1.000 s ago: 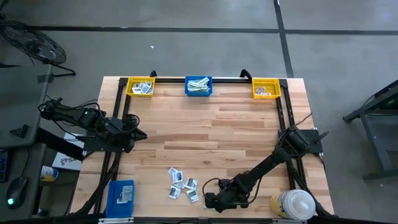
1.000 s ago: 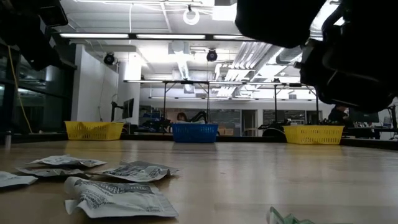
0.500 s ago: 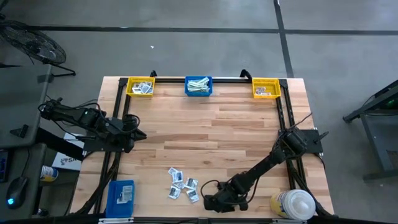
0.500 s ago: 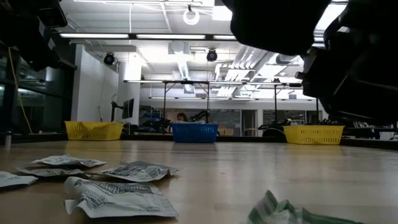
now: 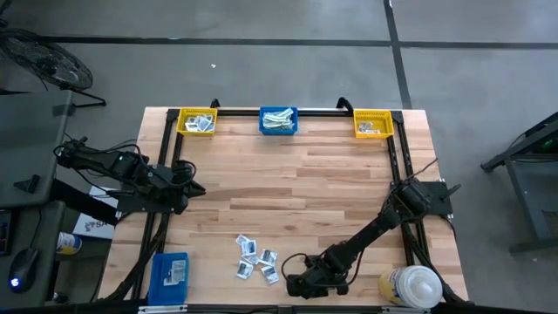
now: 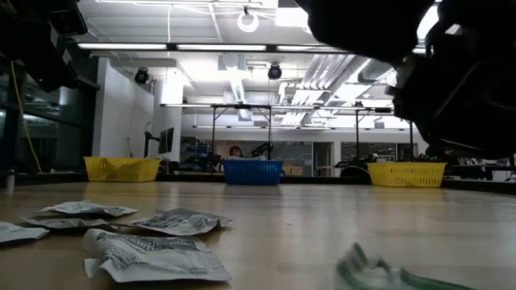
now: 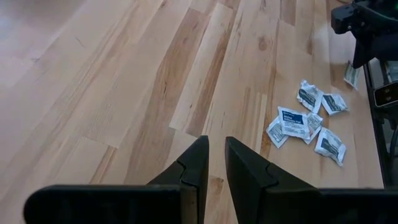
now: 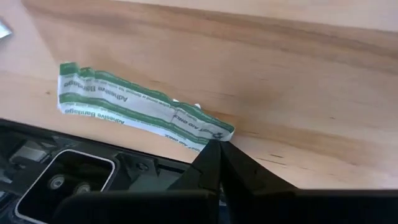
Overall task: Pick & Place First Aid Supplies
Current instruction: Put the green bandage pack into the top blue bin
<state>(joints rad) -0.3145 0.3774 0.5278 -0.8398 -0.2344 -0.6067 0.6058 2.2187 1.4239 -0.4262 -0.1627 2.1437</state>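
Note:
My right gripper point(image 5: 295, 284) is low at the table's near edge, shut on a narrow green-and-white strip point(image 8: 134, 107). The strip shows blurred at the bottom of the low view point(image 6: 379, 272). A heap of white first aid packets point(image 5: 255, 259) lies flat on the wood just left of that gripper and also shows in the low view point(image 6: 153, 254). My left gripper point(image 7: 215, 163) hovers over bare wood at the table's left side point(image 5: 193, 187). Its fingers stand a narrow gap apart with nothing between them. My right gripper pinches the strip's near end point(image 8: 214, 132) between its two fingertips point(image 8: 208, 152). The fingers come slanting down from the table's right and meet the strip only at its end. The strip stretches away from them, crumpled, low along the near edge. Whether its far end point(image 8: 68, 93) rests on the wood I cannot tell.
Three small bins stand along the far edge: yellow point(image 5: 197, 121), blue point(image 5: 278, 120), yellow point(image 5: 372, 124). A blue box point(image 5: 170, 275) sits at the near left corner and a white-capped bottle point(image 5: 414, 286) at the near right. Bare wood fills the middle.
In the low view the green-and-white strip has come up from the picture's bottom edge and now stands higher and crumpled. My right arm has shifted a little above it.

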